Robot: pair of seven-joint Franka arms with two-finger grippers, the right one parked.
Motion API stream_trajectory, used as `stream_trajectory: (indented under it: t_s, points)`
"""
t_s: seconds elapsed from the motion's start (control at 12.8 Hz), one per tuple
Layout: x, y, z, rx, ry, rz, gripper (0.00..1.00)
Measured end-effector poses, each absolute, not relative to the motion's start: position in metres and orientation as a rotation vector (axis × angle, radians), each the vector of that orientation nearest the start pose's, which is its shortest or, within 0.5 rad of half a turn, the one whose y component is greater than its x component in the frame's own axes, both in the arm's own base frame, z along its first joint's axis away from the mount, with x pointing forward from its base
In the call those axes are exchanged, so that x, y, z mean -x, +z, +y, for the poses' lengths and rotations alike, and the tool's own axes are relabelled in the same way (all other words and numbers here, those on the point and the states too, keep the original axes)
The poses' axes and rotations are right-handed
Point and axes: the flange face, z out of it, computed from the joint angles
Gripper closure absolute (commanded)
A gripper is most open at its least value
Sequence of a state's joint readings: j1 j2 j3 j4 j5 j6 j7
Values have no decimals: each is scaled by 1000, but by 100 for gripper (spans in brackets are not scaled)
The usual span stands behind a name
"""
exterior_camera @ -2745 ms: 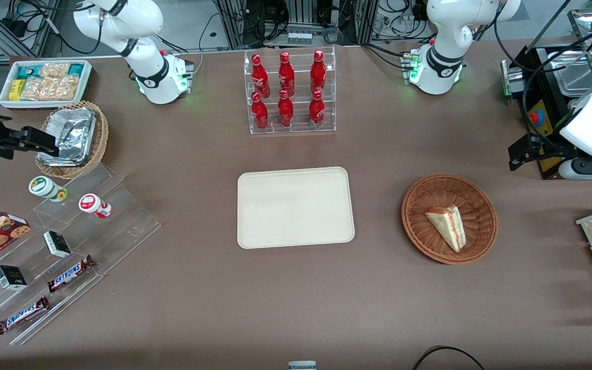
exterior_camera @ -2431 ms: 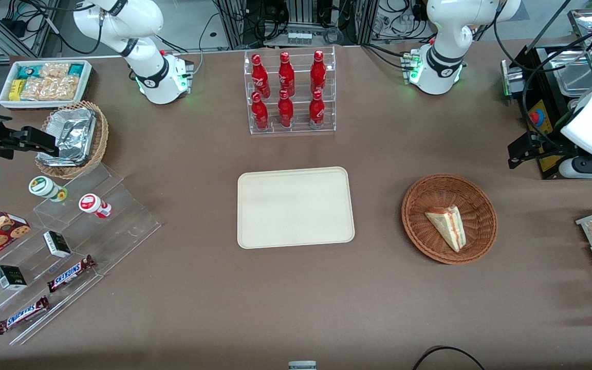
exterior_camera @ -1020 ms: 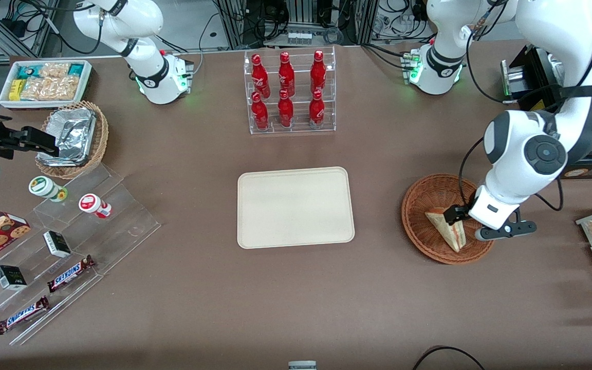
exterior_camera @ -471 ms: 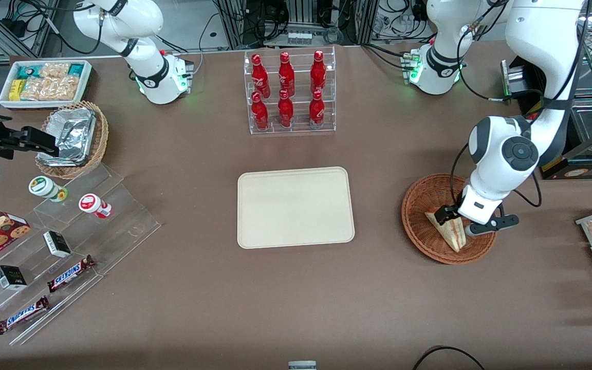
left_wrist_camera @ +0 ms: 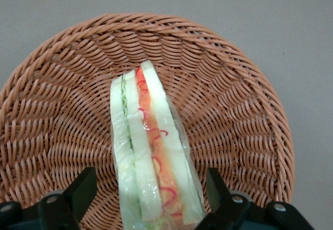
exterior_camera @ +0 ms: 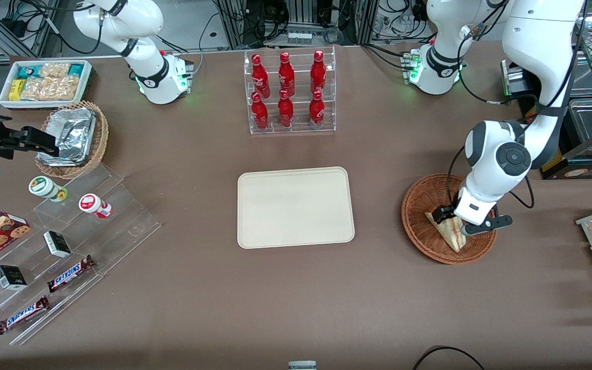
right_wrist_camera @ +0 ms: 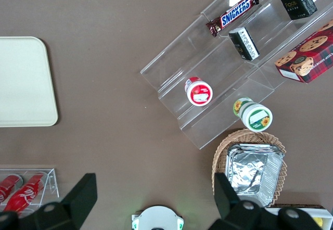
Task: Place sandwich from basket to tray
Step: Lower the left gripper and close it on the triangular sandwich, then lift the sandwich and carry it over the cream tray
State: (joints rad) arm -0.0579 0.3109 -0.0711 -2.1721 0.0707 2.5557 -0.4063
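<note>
Wicker basket [left_wrist_camera: 234,115] holds sandwich [left_wrist_camera: 153,152], straddled by spread end effector [left_wrist_camera: 151,201].

The tool [left_wrist_camera: 151,201] hangs low in the basket [exterior_camera: 422,234], its open fingers [left_wrist_camera: 80,191] straddling the sandwich [left_wrist_camera: 151,157] with a gap on each side; the wicker wall rings it closely; between basket and tray [exterior_camera: 295,207] lies bare table [exterior_camera: 378,288]; the bottle rack [exterior_camera: 289,92] stands well apart from the tray, farther from the front camera.
</note>
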Motion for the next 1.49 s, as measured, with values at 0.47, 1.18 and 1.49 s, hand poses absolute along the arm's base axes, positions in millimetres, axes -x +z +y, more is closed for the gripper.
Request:
stream_trajectory:
  t_s: [0.47,1.18,1.49]
  points:
    - [-568,261,-74,3121,-133,-354,100]
    - [-590,419,-200,3096,-43,-247,100]
    - [-571,412,-309,3122,-64,-143,100]
